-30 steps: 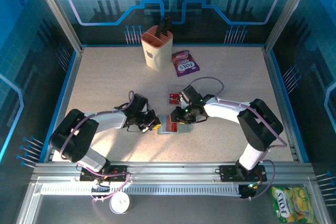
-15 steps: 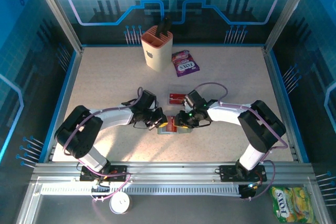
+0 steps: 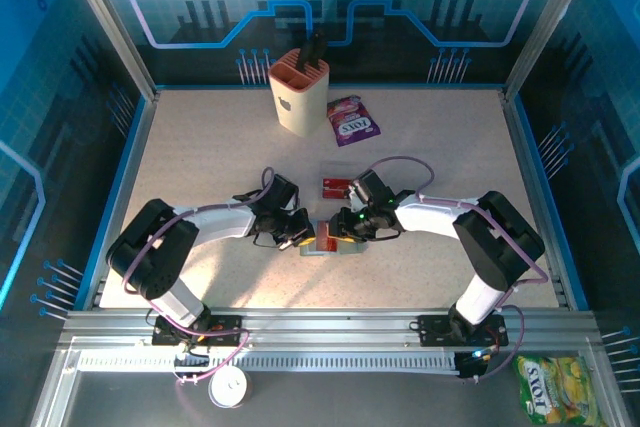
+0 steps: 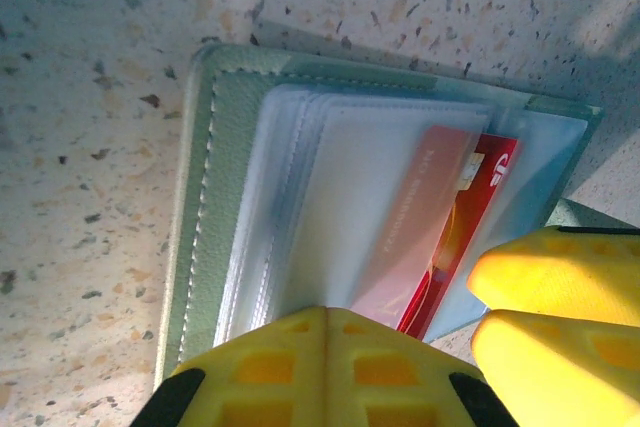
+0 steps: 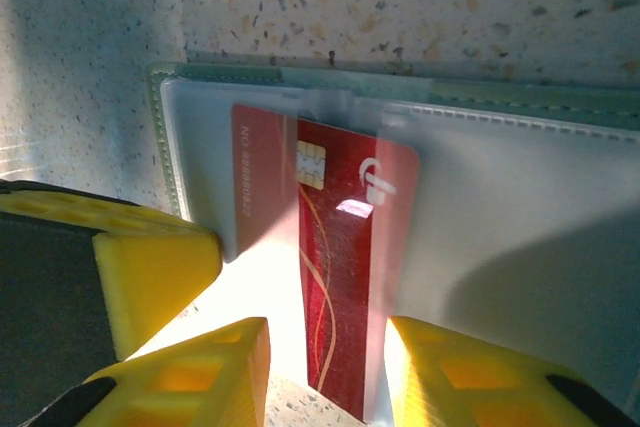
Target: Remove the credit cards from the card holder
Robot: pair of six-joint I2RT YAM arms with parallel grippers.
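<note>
The left fingers (image 4: 300, 367) moved slightly right at the left edge of the card holder (image 4: 215, 197). The right fingers (image 5: 200, 377) shifted slightly right over it.

1. Card holder (image 4: 215, 197): grey-green with pale stitching and cloudy clear sleeves.
2. Credit card (image 5: 340, 277): red, with thin gold swirls, a gold chip and a white logo.
3. Right pincer (image 5: 325, 372): yellow fingers.
4. Bench (image 3: 200, 147): beige with dark speckles.
5. Candy packet (image 3: 352, 125): purple and white.

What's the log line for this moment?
left hand: shut, on holder | right hand: open, straddling red card | red card: partly out of sleeve | loose cards: on table beyond holder
</note>
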